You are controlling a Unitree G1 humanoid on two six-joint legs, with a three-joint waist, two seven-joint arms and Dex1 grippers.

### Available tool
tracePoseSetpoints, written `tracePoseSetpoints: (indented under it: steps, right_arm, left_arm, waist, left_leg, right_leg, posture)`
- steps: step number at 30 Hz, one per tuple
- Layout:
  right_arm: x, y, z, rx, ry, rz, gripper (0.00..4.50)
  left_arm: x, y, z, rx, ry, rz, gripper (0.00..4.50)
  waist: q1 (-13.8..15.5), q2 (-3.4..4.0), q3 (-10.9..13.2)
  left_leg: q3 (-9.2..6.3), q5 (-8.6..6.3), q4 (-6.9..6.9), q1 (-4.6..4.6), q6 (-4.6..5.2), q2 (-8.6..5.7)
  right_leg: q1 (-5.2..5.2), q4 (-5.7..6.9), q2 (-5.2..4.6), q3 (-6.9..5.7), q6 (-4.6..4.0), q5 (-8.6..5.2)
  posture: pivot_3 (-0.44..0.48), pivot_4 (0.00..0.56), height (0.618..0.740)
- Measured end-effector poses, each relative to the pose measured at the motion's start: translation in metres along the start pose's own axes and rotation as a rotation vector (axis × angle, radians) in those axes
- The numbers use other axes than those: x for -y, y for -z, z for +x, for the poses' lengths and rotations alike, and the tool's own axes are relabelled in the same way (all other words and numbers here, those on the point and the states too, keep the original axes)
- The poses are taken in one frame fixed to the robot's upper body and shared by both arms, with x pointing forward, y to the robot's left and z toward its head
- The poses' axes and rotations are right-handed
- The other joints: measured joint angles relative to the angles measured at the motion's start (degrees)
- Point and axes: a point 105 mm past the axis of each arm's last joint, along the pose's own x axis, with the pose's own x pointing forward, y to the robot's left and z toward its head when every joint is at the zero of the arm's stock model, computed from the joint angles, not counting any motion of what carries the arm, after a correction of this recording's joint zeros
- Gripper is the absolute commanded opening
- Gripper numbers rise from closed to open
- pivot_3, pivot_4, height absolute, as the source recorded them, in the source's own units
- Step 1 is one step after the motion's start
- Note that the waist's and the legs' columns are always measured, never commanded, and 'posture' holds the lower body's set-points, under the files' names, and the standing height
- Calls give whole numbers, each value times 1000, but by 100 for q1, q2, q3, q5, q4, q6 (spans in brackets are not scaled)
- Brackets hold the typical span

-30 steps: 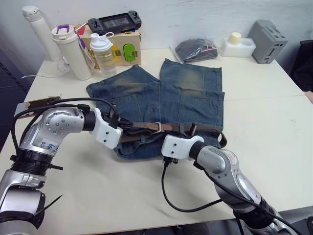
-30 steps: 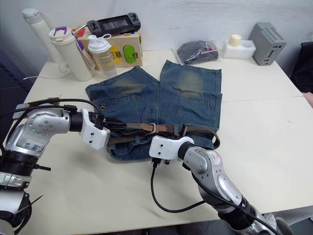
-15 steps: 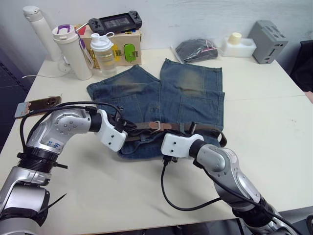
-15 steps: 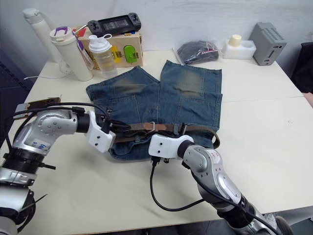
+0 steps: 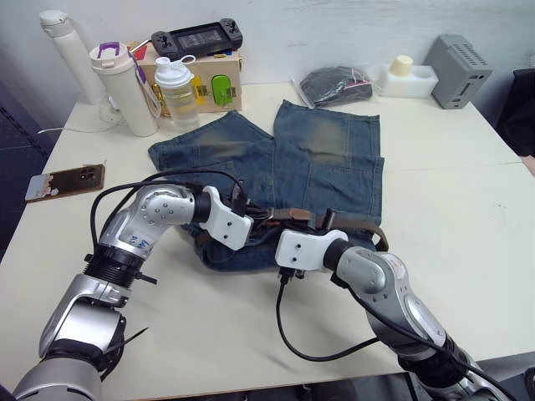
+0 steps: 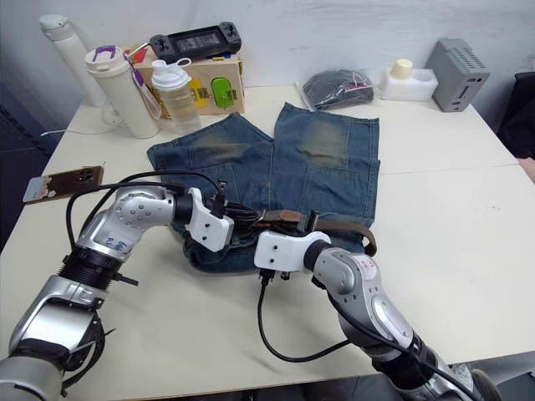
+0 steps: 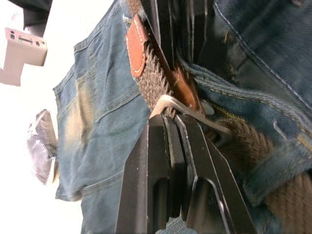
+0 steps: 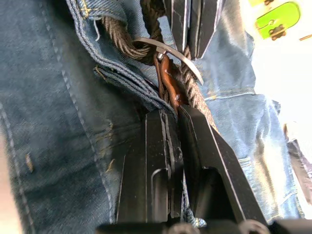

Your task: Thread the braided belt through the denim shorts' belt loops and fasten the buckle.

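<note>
I see the denim shorts [image 5: 301,159] flat on the bench [image 5: 468,200], the braided belt [image 5: 351,224] along the waistband. My left end effector [image 7: 176,127] is clamped on the buckle [image 7: 187,111] — my right end effector [image 8: 176,113] is pinched on the belt's strap beside it.

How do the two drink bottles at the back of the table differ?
The white tumbler is taller and solid white with a purple-trimmed lid; the shaker bottle is shorter, see-through, with a white cap and carry loop. The tumbler stands nearer the table's left edge, the shaker beside the wooden box. Both stand upright with lids on.
</note>
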Motion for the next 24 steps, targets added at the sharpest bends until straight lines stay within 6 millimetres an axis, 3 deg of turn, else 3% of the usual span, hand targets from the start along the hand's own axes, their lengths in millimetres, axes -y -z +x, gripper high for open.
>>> tracePoseSetpoints:
  steps: [3,5,8,14,18,24]
  right_arm:
    - [-11,4,-2,-8,-64,105,2560]
    - [-16,7,-5,-16,-94,157,3186]
    - [-13,9,-16,-8,-117,250,3186]
    - [14,2,-48,75,-123,372,3186]
    - [30,17,-51,22,-63,329,3186]
    - [26,39,-41,-64,-53,279,3186]
  left_arm:
    - [6,-2,12,26,-1,-55,0]
    - [12,0,15,27,-2,-85,0]
    - [16,1,18,31,-6,-109,0]
    - [19,2,23,35,-30,-144,0]
    - [21,1,25,40,-35,-150,0]
    - [19,0,27,48,-49,-178,0]
  waist:
    - [21,-1,-1]
    - [24,-1,-1]
    - [47,-1,-1]
    - [133,-1,-1]
    - [149,-3,-2]
    - [151,-3,-2]
  left_leg:
    - [-5,-1,16,-2,2,-4]
    - [-5,-3,27,-4,5,-5]
    - [-8,-8,44,-9,9,-5]
    - [-6,-15,57,-7,17,-5]
    - [-7,-15,60,-7,18,-7]
    - [-5,-15,60,-7,18,-9]
  right_leg:
    - [3,12,-3,1,1,0]
    - [3,15,-3,3,2,1]
    - [5,18,-3,4,3,1]
    - [14,18,-3,8,7,4]
    - [17,18,-6,12,8,4]
    - [15,19,-8,14,8,5]
  posture:
    - [0,150,682]
    - [0,150,682]
    - [0,150,682]
    - [0,150,682]
    - [0,150,682]
    - [0,150,682]
